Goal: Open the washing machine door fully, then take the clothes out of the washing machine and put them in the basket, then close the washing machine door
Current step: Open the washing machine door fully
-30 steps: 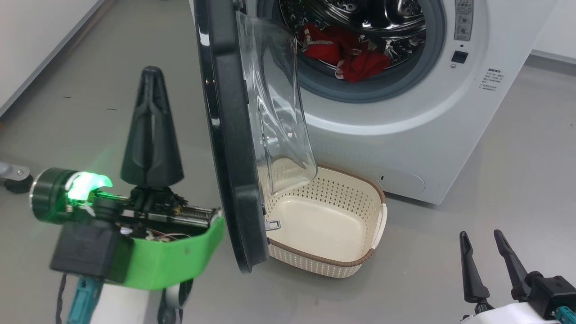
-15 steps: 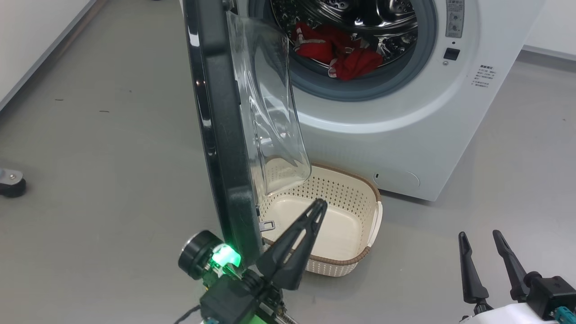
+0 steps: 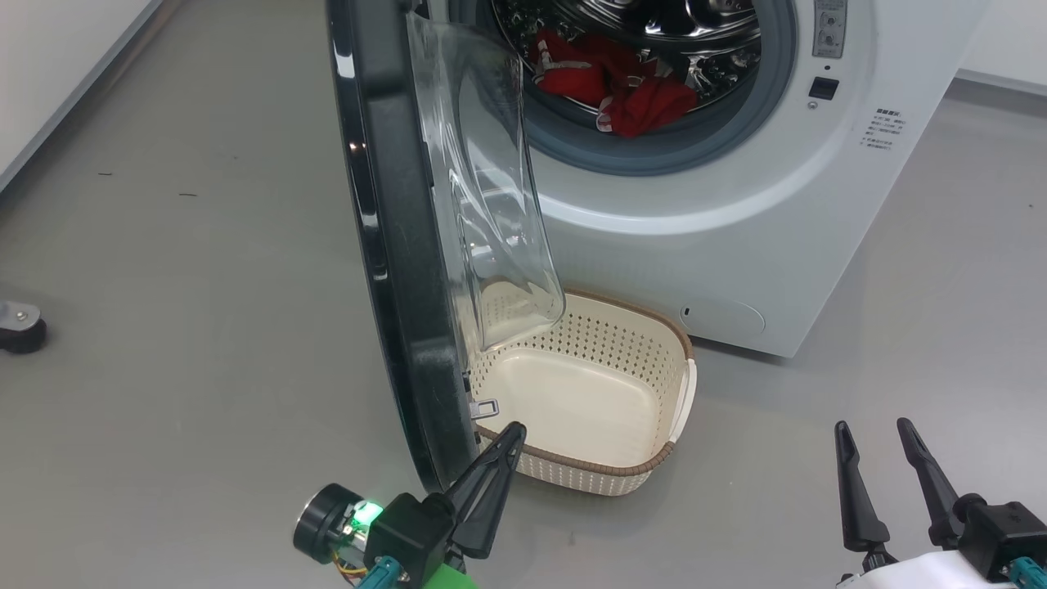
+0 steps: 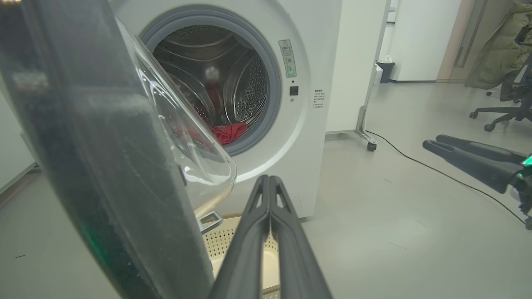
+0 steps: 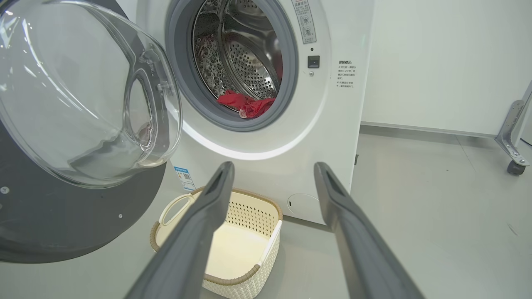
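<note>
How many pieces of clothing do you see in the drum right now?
1: a red garment bunched low at the front of the drum. Folds may hide another.

We note: washing machine white, gasket grey; washing machine door rim glossy black; clothes red, white trim; basket cream, perforated, brown woven-look rim; floor grey.
</note>
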